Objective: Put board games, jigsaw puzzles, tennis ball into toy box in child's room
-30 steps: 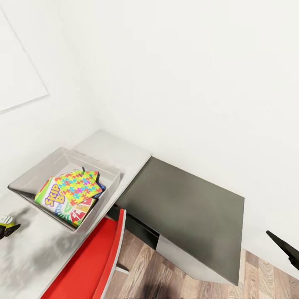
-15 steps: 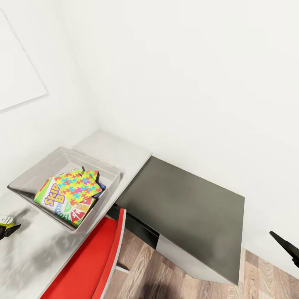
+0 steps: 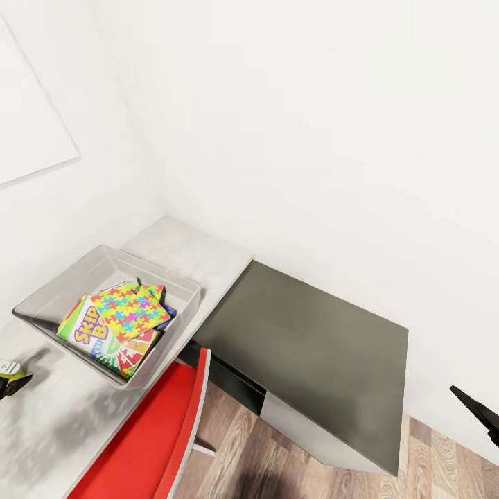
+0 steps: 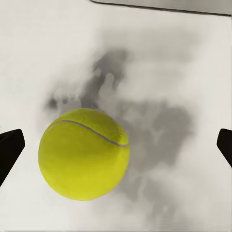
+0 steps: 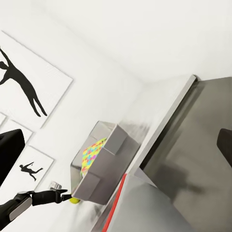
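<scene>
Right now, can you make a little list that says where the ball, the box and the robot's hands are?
tennis ball: on the table, outside the box, between the open fingers of the left tool, not gripped
toy box: on the table, holding a SKIP-BO game with a jigsaw puzzle on top
left tool: open, over the ball
right tool: open, holding nothing

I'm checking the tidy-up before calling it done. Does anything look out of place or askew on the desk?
Yes. The tennis ball lies on the table, outside the toy box, between the open left gripper fingers. In the box, the jigsaw puzzle lies askew across the SKIP-BO box.
</scene>
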Motion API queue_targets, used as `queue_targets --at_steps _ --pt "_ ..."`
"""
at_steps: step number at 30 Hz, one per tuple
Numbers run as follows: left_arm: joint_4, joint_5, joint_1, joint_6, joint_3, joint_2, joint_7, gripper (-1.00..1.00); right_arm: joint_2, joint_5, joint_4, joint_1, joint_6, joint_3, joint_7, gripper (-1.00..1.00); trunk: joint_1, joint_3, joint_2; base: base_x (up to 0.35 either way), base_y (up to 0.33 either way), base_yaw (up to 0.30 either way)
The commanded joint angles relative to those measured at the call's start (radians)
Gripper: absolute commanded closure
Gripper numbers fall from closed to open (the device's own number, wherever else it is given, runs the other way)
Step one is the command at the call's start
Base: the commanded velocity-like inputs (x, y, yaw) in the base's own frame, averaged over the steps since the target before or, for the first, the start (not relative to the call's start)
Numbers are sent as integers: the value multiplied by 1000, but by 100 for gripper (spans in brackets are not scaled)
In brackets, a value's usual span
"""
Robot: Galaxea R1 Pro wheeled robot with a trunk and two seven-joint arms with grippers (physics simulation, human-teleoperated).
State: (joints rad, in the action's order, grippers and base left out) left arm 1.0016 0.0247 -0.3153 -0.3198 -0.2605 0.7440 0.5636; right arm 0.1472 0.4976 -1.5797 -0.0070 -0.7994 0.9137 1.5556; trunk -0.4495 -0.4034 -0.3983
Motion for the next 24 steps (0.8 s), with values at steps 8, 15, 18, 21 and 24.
queue_targets --at_steps 8,15,18,21,24 --pt "-7 -20 -1 -7 -2 0 -34 -100 -1 0 0 -1 -11 1 3 -100 -1 -2 -2 0 0 0" --pt "-9 -25 -1 -7 -2 -1 -41 -100 -1 0 0 -1 -11 1 3 -100 -1 -2 -2 0 0 0" --pt "-9 -26 -1 -7 -2 -1 -43 -100 -1 0 0 -1 -11 1 3 -100 -1 -2 -2 0 0 0" --pt "-9 -26 -1 -7 -2 -1 -43 -100 0 0 0 -1 -11 1 3 -100 -1 -2 -2 0 0 0" --pt "-9 -26 -1 -7 -2 0 -43 -100 -1 0 0 -1 -11 1 3 -100 -1 -2 -2 0 0 0"
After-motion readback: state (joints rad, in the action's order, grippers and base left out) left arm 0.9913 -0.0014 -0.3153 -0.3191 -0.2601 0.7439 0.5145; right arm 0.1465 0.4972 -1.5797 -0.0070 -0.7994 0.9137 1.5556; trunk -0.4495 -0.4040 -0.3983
